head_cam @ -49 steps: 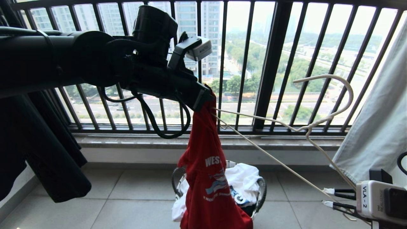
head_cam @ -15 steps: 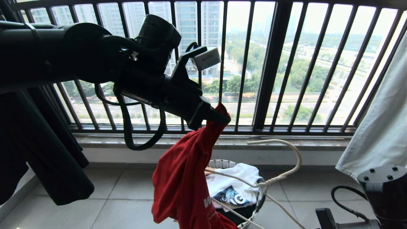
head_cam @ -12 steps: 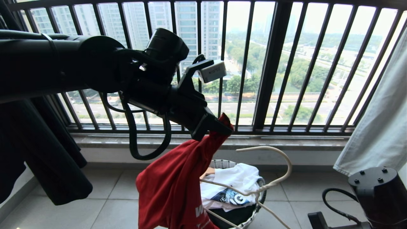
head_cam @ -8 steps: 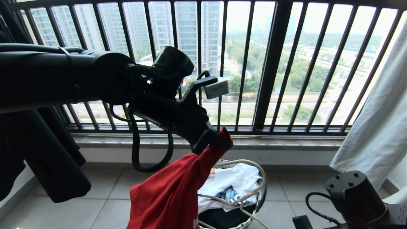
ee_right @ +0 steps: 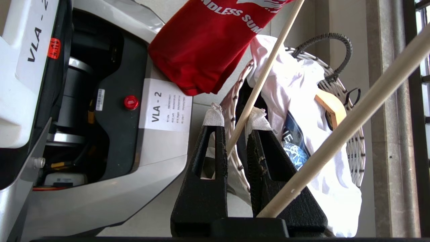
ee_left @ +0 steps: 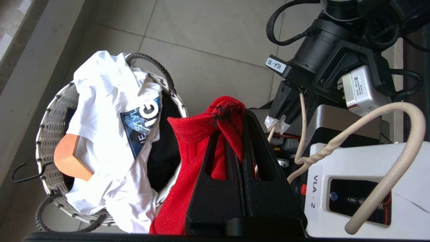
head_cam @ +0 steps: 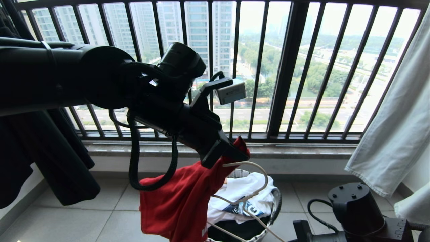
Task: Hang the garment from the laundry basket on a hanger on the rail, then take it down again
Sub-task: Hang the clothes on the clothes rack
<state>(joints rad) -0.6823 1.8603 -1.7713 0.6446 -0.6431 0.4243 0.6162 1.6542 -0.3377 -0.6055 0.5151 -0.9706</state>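
Nearest the basket, low down, the right gripper [ee_right: 235, 132] pinches one wire of the white hanger [head_cam: 250, 183]. Above the laundry basket [head_cam: 275, 201], the left gripper [head_cam: 240, 153] is clenched on the red garment [head_cam: 178, 205], which droops beside the basket's rim. Beyond the basket stands the dark balcony railing [head_cam: 285, 74].

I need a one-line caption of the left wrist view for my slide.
Left gripper pinching a bunched red T-shirt beside a round woven laundry basket; right gripper holding a thin white wire hanger.
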